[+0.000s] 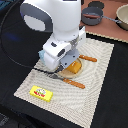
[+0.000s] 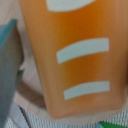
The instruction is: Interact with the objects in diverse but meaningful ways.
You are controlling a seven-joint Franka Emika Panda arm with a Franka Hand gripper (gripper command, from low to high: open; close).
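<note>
The gripper (image 1: 69, 64) sat low over the orange ridged bread loaf (image 1: 76, 67), fingers wide open, with the yellow flat packet (image 1: 41, 92) at seven o'clock.

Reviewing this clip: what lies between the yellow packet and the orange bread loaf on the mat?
In the exterior view, an orange-handled utensil lies on the mat between the yellow packet and the bread loaf; otherwise that stretch is bare.

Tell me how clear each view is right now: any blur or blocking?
Exterior view: low-res but readable, though the gripper hides part of the bread loaf and its own fingertips. Wrist view: the loaf fills the picture, soft and out of focus.
</note>
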